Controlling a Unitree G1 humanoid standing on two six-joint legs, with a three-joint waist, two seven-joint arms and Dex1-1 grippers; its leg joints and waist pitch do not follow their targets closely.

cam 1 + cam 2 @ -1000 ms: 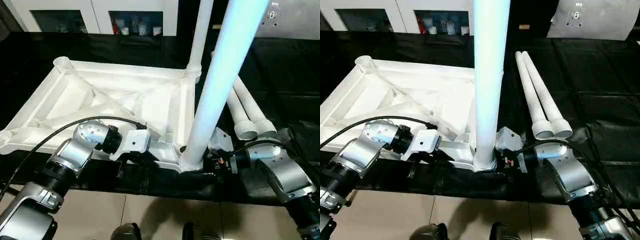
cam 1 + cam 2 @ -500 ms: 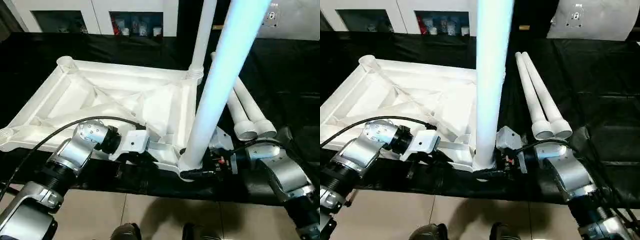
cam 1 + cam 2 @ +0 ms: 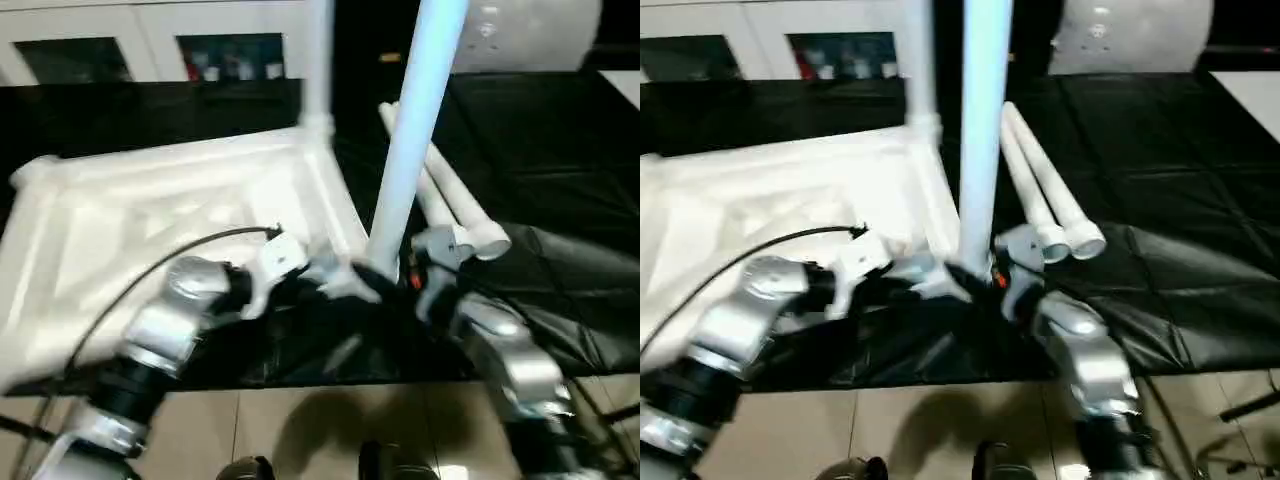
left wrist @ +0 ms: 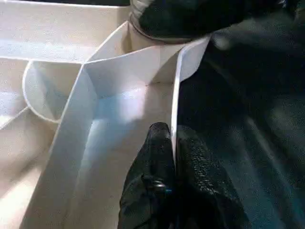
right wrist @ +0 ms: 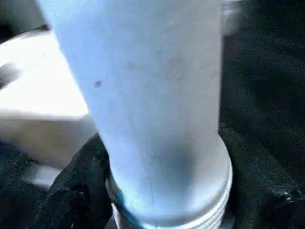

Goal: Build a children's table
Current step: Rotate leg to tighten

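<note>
The white tabletop [image 3: 150, 215] lies upside down on the black-covered bench [image 3: 560, 150], ribs up, two legs [image 3: 405, 140] standing in its sockets. Left end effector [image 4: 171, 157] is pinching the tabletop's thin rim. Right end effector [image 5: 157, 191] sits around the near leg's base, fingers spread either side.

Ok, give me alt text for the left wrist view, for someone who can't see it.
The left gripper is shut on the thin white rim wall of the upside-down table top, one black finger either side. Angled ribs and a curved rib cross the underside beyond it, with black cloth beside the rim.
</note>
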